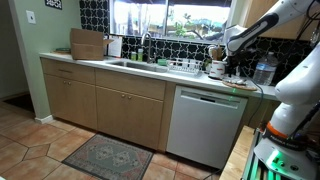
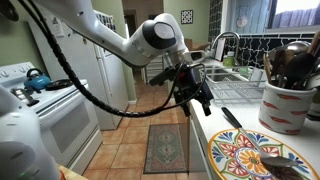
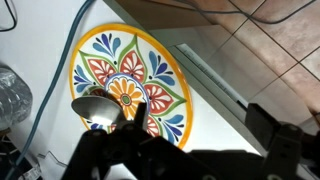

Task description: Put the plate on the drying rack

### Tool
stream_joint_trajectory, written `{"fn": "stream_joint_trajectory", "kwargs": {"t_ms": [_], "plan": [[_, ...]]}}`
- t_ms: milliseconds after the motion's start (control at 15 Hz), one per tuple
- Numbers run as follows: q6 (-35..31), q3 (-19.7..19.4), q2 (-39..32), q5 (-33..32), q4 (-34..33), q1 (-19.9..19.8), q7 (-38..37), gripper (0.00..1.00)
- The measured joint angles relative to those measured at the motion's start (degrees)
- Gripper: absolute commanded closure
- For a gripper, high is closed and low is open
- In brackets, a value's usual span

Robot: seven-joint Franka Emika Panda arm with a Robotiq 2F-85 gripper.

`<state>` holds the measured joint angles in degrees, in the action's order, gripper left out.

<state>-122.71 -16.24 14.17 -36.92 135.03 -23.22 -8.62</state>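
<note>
A pale desk [image 1: 95, 62] runs along the wall under the window, atop wooden cabinets. An open cardboard box [image 1: 88, 44] stands on it at one end, upright on its base. A sink [image 1: 125, 63] is set into the desk, and just beside it rests the drying rack [image 1: 185, 68]. Past the rack stands a pale crock [image 2: 283, 108] full of utensils. Near the desk's front edge lies the plate [image 3: 128, 82], flat, painted with bright flower patterns. A blue cable [image 3: 62, 75] trails over the white surface beside the plate, and a clear plastic bottle [image 3: 8, 95] stands close by.
</note>
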Motion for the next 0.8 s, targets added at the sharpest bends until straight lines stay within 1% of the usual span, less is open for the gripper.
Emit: {"fn": "stream_joint_trajectory", "kwargs": {"t_ms": [333, 600, 800], "plan": [[-0.74, -0.08, -4.23, -8.19, -0.08, -0.44, -8.64, 0.0], [-3.38, -0.09, -7.91, -9.37, -0.35, -0.04, -12.95, 0.0], [-4.76, -0.09, -10.73, -11.49, -1.57, 0.08, -16.29, 0.0]]}}
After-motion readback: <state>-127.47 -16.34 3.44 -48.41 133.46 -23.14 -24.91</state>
